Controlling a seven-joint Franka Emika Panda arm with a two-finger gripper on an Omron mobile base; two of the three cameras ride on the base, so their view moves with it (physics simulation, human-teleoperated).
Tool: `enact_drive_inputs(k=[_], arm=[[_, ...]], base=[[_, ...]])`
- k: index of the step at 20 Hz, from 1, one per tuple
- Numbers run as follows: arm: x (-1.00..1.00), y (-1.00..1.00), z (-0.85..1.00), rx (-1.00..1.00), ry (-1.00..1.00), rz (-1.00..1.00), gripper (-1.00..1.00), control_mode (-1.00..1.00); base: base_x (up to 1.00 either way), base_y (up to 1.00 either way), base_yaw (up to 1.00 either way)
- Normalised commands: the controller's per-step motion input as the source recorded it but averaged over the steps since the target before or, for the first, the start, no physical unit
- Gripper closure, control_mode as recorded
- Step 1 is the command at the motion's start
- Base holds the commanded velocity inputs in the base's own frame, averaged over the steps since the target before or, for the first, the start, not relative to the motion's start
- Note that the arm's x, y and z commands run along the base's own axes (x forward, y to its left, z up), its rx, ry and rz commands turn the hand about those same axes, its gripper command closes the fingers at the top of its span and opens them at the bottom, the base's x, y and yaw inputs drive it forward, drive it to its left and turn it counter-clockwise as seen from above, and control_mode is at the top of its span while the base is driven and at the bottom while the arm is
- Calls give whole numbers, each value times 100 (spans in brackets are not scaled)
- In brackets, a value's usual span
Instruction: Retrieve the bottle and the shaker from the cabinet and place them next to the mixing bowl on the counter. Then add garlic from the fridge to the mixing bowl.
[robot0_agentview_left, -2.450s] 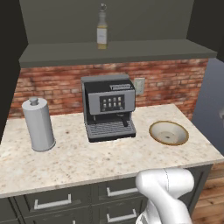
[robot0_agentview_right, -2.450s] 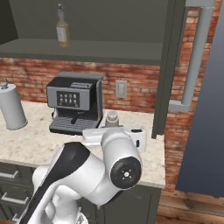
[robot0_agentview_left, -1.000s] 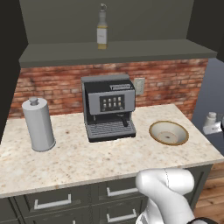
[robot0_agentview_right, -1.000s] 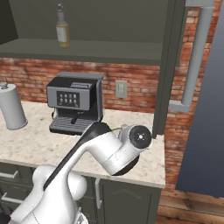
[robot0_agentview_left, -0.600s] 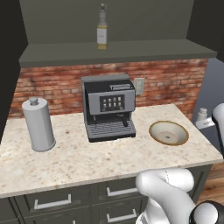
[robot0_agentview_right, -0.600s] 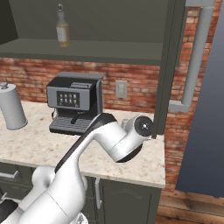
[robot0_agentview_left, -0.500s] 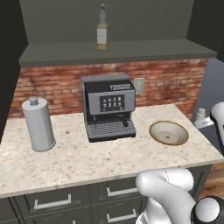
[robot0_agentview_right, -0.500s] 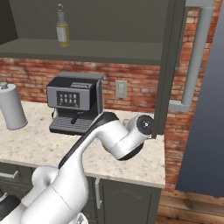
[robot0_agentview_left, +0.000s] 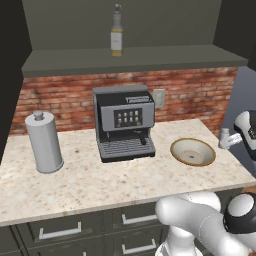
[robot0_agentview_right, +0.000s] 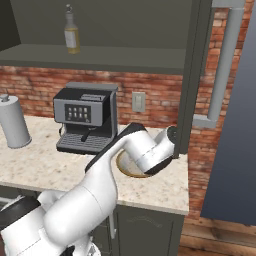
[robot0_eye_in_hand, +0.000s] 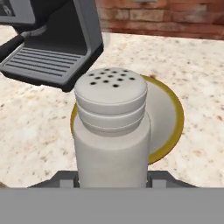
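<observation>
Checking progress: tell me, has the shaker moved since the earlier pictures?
Yes. The shaker, held in the gripper, came into view right of the mixing bowl.

White shaker (robot0_eye_in_hand: 111, 127) with dark holes, cream bowl (robot0_agentview_left: 193, 151) with a mustard-yellow rim, speckled beige counter (robot0_agentview_left: 100, 180), red brick backsplash (robot0_agentview_left: 195, 92), and the bottle (robot0_agentview_left: 116, 37) looks yellowish, I think.

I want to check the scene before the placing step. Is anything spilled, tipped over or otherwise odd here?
Nothing stands out. The shaker sits upright in the jaws to the right of the mixing bowl, the bottle stands upright on the cabinet shelf, and the counter shows no spill.
</observation>
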Motion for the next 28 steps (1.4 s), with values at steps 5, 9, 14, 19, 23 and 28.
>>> enact_drive_inputs(k=[5,9,14,19,23,28], arm=[[10,-19,-45,0,11,6,100,-100],[18,-8,-25,2,1,8,100,-100],[33,-13,-22,8,0,10,100,-100],[24,-38,-16,8,0,12,100,-100],[26,-42,-1,10,-4,11,100,-100],[21,-30,-7,8,-6,11,100,-100]], base=[[0,0,0],[0,0,0],[0,0,0],[0,0,0],[0,0,0],[0,0,0]])
